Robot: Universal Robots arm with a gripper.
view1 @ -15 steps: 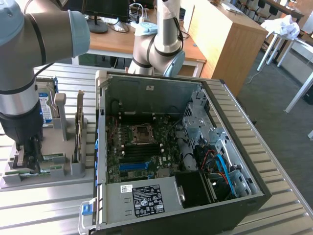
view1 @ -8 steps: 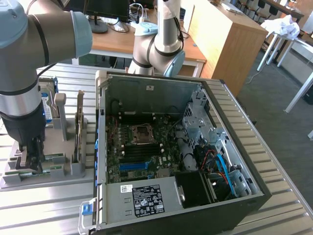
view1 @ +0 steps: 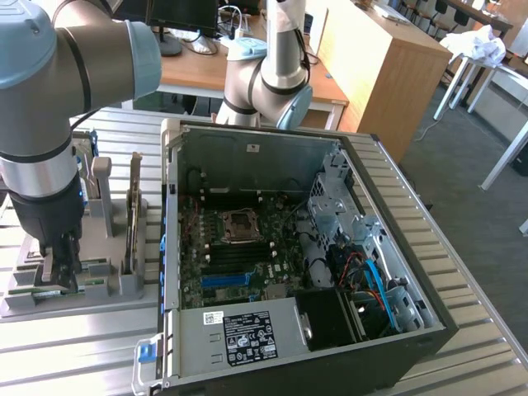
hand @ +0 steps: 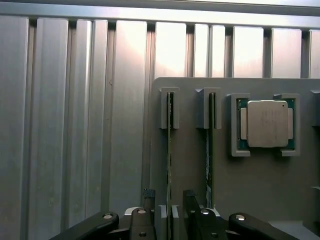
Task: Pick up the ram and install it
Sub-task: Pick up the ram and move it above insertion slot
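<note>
At the exterior view's left, the end effector (view1: 62, 266) hangs released over the grey holder (view1: 107, 299) on the counter (view1: 82, 351), its fingers straddling the ram (hand: 170, 145) (on edge in its slot). A skewed close would likely snag the second stick (hand: 210, 150) just beside. Behind the arm sits the processor chip (hand: 267, 123), and to the right the open computer case (view1: 247, 157).

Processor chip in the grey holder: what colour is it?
The processor chip is silver with a green border, best seen in the wrist view.
</note>
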